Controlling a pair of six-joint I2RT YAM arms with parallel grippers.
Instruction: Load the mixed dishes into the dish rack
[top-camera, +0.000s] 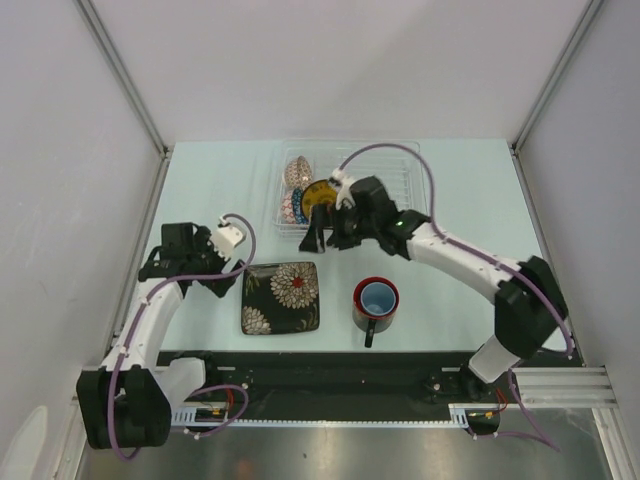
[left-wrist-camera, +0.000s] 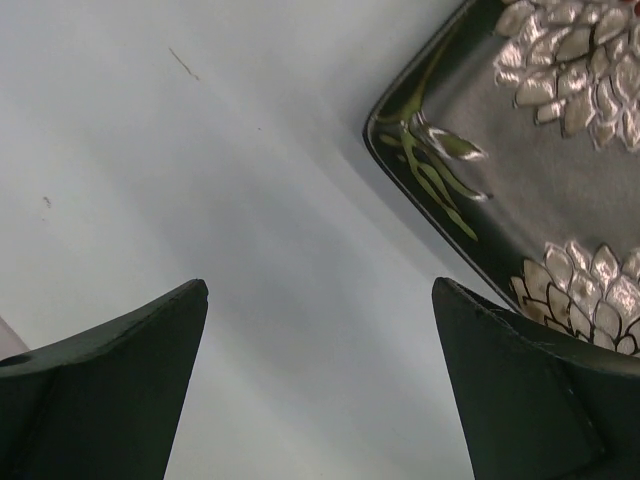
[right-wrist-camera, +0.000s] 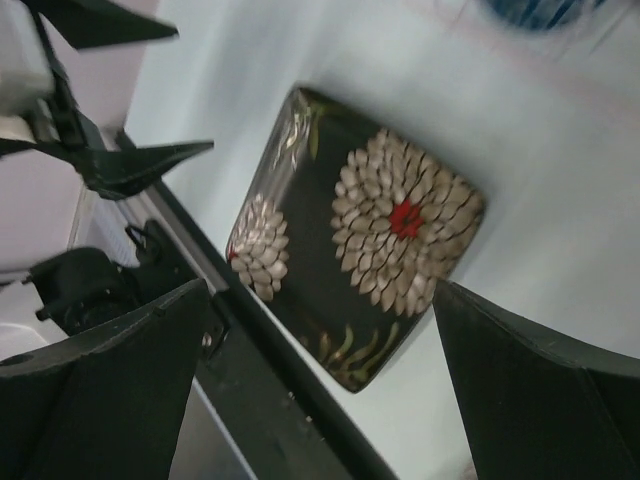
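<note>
The clear dish rack (top-camera: 385, 165) stands at the back of the table. Inside it are a patterned round bowl (top-camera: 297, 172), a blue-patterned bowl (top-camera: 292, 207) and a dark plate with a yellow centre (top-camera: 320, 195), standing on edge. My right gripper (top-camera: 325, 240) (right-wrist-camera: 320, 290) hangs open and empty just in front of the rack. Below it a square dark plate with white flowers (top-camera: 281, 297) (right-wrist-camera: 365, 235) (left-wrist-camera: 540, 150) lies flat on the table. A red mug with a light-blue inside (top-camera: 376, 300) stands upright to the right of that plate. Left of the plate, my left gripper (top-camera: 218, 282) (left-wrist-camera: 320, 285) is open over bare table.
White walls enclose the table on three sides. A black rail (top-camera: 330, 368) runs along the near edge, just in front of the floral plate and the mug. The right arm's purple cable (top-camera: 425, 175) loops over the rack.
</note>
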